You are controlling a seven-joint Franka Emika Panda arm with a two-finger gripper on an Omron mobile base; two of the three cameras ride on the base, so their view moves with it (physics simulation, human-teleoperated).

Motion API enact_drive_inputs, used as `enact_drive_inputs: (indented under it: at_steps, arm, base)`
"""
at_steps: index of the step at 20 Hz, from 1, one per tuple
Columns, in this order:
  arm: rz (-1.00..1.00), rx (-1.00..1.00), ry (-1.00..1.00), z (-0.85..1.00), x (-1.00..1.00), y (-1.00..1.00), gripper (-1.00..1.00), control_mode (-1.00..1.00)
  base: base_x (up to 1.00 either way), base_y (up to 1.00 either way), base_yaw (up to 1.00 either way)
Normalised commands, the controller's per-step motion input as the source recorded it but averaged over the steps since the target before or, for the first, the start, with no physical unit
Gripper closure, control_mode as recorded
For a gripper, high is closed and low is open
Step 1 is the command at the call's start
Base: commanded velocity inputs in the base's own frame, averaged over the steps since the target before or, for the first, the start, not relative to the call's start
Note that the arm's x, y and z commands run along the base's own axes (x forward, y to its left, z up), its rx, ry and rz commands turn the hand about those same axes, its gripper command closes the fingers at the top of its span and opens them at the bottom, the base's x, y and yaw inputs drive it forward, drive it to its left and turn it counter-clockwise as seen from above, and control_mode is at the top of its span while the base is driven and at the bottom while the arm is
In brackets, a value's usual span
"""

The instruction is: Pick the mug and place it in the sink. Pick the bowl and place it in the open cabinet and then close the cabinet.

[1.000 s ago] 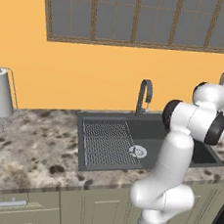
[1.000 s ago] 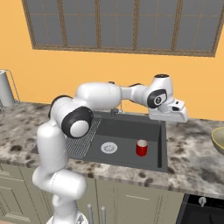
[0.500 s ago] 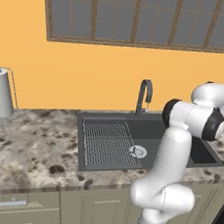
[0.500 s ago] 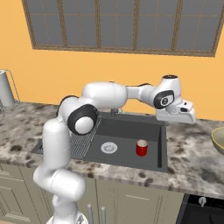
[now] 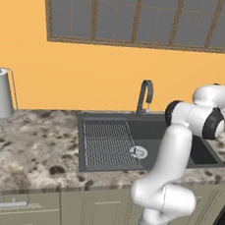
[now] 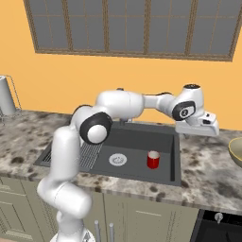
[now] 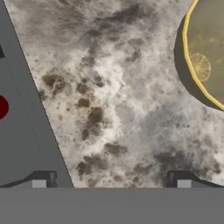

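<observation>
The sink [image 6: 142,142] is the dark basin set in the speckled stone counter [image 6: 208,165], and I describe everything from it. Inside the sink, close to its right wall and just right of the round silver drain [image 6: 118,159], the red mug [image 6: 153,159] stands upright on the basin floor. To the left of the drain lies the ribbed drainboard [image 5: 106,143]. Above the right edge of the sink the gripper [image 7: 111,179] hangs over the bare counter, and its two dark fingertips [image 7: 43,178] stand wide apart with nothing between them. Further right of the sink, well apart from it, the tan bowl [image 7: 205,52] rests on the counter, at the edge of the right base view. At the back edge of the sink the curved dark faucet [image 5: 145,96] rises. Far to the left of the sink a paper towel roll [image 5: 0,92] stands on its wire holder near the orange wall [image 5: 88,82], below and to the left of the window [image 5: 145,17].
</observation>
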Motion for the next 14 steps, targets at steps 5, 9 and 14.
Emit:
enact_drive_inputs:
  at_steps: [5,9,14]
  arm:
    - [0.01,0.00,0.00,-0.13,0.03,-0.24,-1.00,-1.00]
    - [0.02,0.00,0.00,0.00,0.01,-0.33,-1.00,-1.00]
    - [0.00,0.00,0.00,0.00,0.00,-0.05,-1.00,-1.00]
  base:
    - [0.00,0.00,0.00]
    - [0.00,0.00,0.00]
    - [0.00,0.00,0.00]
